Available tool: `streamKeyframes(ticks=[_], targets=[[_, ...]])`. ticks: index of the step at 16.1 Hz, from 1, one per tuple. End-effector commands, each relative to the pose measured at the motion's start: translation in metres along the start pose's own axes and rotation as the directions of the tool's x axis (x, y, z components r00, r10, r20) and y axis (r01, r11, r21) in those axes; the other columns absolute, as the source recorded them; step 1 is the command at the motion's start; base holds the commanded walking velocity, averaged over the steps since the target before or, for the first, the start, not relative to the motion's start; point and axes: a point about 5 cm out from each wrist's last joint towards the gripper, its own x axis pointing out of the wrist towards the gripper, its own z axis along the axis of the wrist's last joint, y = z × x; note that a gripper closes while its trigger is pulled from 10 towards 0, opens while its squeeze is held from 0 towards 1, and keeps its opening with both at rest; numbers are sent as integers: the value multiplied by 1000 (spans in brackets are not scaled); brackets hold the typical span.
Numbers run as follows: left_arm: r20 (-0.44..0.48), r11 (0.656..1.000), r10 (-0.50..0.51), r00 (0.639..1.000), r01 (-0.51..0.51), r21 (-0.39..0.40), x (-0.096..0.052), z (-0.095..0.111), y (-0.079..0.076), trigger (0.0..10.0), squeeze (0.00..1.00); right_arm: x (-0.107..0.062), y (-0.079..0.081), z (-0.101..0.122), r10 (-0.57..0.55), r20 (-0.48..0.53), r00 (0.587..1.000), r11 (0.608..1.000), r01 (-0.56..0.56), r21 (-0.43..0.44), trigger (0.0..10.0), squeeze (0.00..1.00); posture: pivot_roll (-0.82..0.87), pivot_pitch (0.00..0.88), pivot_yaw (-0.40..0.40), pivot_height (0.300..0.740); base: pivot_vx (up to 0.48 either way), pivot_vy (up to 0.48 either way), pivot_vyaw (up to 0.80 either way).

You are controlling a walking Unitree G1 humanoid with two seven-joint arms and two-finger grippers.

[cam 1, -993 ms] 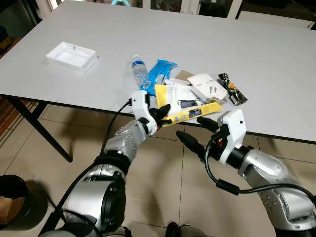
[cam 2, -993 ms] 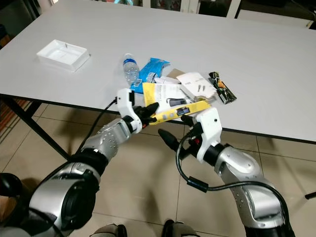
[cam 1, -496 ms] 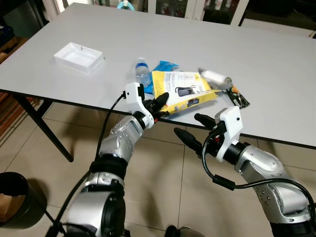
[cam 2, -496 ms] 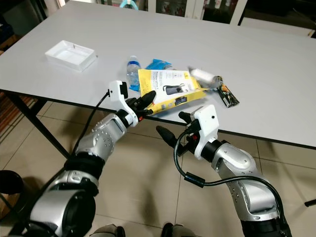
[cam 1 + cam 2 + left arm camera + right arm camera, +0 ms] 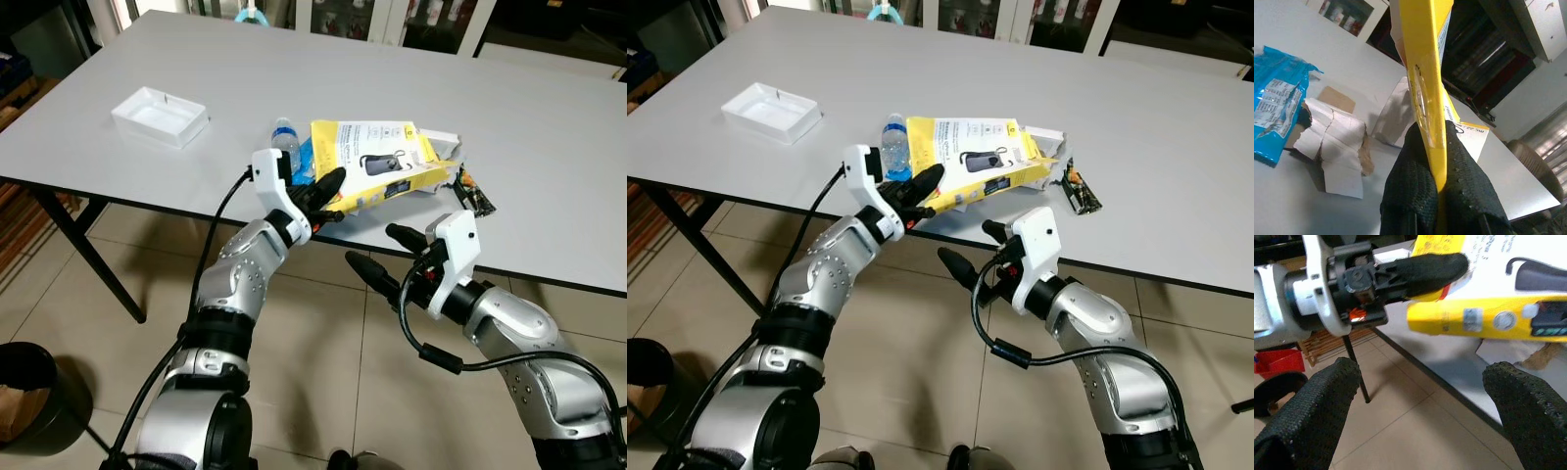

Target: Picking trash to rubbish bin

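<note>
A yellow box (image 5: 377, 168) is being held up over the near edge of the grey table (image 5: 549, 117), tilted, its lower corner being pinched between the closed black fingers of the left gripper (image 5: 328, 192). Around and beneath it, a plastic bottle (image 5: 285, 140), a blue wrapper (image 5: 1276, 115), torn cardboard (image 5: 1334, 147) and a dark snack wrapper (image 5: 475, 193) are being left lying on the table, with a white tray (image 5: 160, 116) well apart toward the left. The right gripper (image 5: 387, 256) is being held just past the table edge over the tiled floor (image 5: 323, 392), its fingers spread wide apart around nothing.
</note>
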Motion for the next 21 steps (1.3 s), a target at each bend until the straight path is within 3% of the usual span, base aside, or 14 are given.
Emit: streamKeyframes(ticks=[1,8,10,12,14,16,17,18,19,20,21], targets=[[-9,1000,-20,1000,21,14,2,1,-5,10000,0,2,0,2,14,12,1000,1000,-14,-14,10000,0,-90,60,-70,740,0,0,0],[45,998,-48,998,46,47,-1,19,-11,10000,0,11,-4,6,24,38,999,999,-23,-27,10000,0,-61,17,-72,740,0,0,0],[71,998,-34,997,30,49,-2,25,-10,10000,0,13,-6,7,13,47,999,999,-12,-31,10000,0,-58,12,-67,740,0,0,0],[147,996,40,988,-51,76,-6,36,-6,10000,0,15,-12,11,-49,74,996,998,52,-44,10000,0,-59,10,-62,740,0,0,0],[202,967,135,970,-173,186,-12,44,0,10000,0,18,-23,13,-145,104,984,987,151,-50,10000,0,-51,8,-63,740,0,0,0],[262,906,191,946,-273,324,-20,54,0,10000,0,24,-35,23,-261,176,949,963,270,-27,10000,0,-41,8,-65,740,0,0,0],[272,895,199,941,-288,341,-22,56,0,10000,0,25,-37,24,-281,187,941,957,290,-23,10000,0,-41,8,-66,740,0,0,0],[319,846,229,920,-350,401,-26,62,1,10000,0,30,-47,31,-390,229,892,915,403,-13,10000,0,-30,2,-69,740,0,0,0],[329,839,237,914,-363,406,-27,63,1,10000,0,30,-49,32,-408,240,881,906,422,-8,10000,0,-30,2,-69,740,0,0,0],[357,800,288,889,-428,420,-32,63,11,10000,0,33,-55,34,-487,267,831,857,515,-39,10000,0,-23,0,-70,740,0,0,0],[361,789,325,874,-461,405,-37,61,18,10000,0,34,-59,34,-536,280,797,829,560,-6,10000,0,-24,0,-67,740,0,0,0]])
